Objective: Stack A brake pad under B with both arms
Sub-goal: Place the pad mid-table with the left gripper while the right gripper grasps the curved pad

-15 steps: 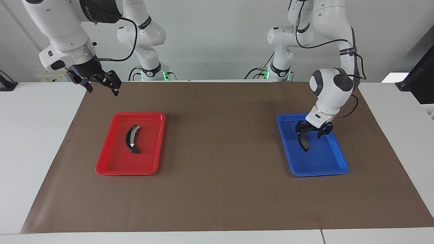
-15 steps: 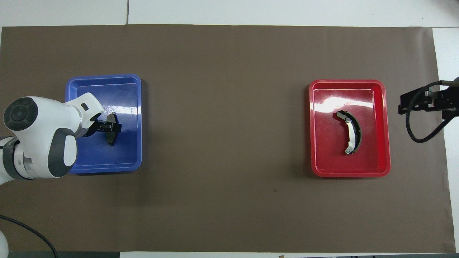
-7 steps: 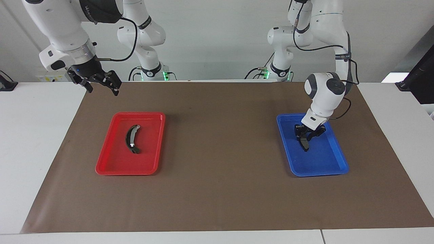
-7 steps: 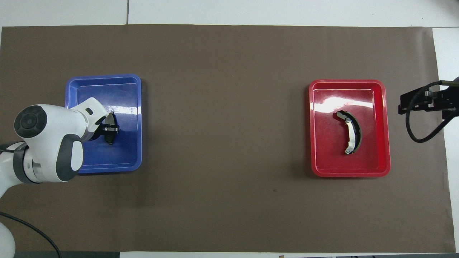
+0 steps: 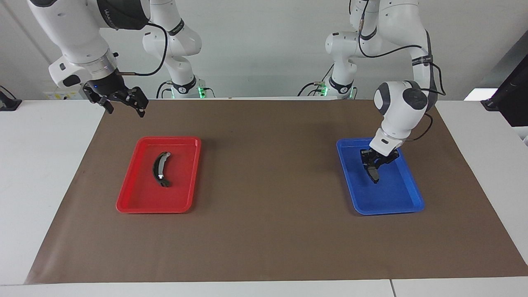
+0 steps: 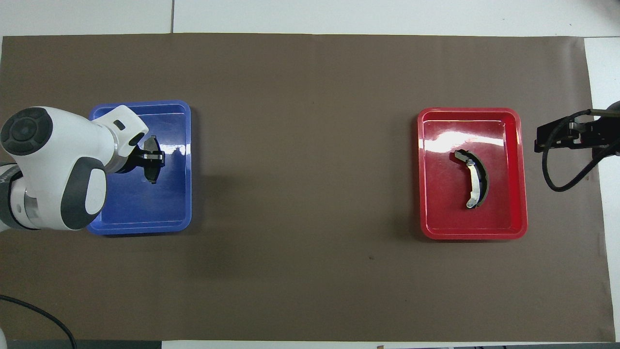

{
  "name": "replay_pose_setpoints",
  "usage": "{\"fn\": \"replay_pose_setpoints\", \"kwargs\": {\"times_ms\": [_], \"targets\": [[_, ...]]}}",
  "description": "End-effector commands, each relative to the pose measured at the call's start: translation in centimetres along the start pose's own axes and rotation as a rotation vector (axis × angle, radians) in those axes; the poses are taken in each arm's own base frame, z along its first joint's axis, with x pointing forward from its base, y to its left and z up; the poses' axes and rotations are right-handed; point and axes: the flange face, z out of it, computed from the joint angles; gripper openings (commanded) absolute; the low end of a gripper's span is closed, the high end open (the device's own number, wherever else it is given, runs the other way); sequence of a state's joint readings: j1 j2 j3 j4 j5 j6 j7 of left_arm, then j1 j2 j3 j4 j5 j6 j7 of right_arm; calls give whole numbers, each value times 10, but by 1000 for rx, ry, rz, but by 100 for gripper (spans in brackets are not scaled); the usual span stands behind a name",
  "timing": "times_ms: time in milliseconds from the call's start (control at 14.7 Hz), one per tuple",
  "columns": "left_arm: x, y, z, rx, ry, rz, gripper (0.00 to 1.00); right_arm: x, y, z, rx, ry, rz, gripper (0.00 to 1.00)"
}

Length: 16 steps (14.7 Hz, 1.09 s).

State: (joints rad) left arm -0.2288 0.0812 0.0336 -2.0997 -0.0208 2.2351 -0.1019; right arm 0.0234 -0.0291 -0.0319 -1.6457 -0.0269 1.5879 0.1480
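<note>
The A brake pad [image 5: 375, 175], short and dark grey, is in the blue tray [image 5: 408, 206], standing on edge with my left gripper [image 5: 373, 164] shut on its upper part. Whether its lower tip still touches the tray floor I cannot tell. From overhead the pad [image 6: 153, 175] pokes out from the left gripper [image 6: 154, 157]. B [image 5: 159, 168], the long curved black piece with a silvery strip, lies flat in the red tray [image 5: 132, 206]. My right gripper [image 5: 125, 109] waits open, in the air over the mat's edge by the red tray, with nothing in it.
The two trays sit on a brown mat [image 5: 264, 185], blue toward the left arm's end, red toward the right arm's end. White tabletop borders the mat. B [image 6: 477, 179] lies near the middle of the red tray [image 6: 472, 236].
My left gripper has shut on the A brake pad in the blue tray, and its wrist has risen a little. The right arm has barely moved.
</note>
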Motion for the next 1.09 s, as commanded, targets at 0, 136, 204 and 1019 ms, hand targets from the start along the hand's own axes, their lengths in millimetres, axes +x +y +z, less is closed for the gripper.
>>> {"fn": "replay_pose_setpoints", "kwargs": {"times_ms": [0,136,204,1019], "targets": [[-7,88,15,9,-20,-45,12,-15,1,41,11,26,-30,100],[-13,143,25,-14,31,-101,13,-8,0,86,10,22,-81,100],[-17,173,31,-17,29,-102,14,-3,-2,106,10,28,-110,100],[-53,315,83,-36,41,39,79,-13,13,286,12,127,-273,100]]}}
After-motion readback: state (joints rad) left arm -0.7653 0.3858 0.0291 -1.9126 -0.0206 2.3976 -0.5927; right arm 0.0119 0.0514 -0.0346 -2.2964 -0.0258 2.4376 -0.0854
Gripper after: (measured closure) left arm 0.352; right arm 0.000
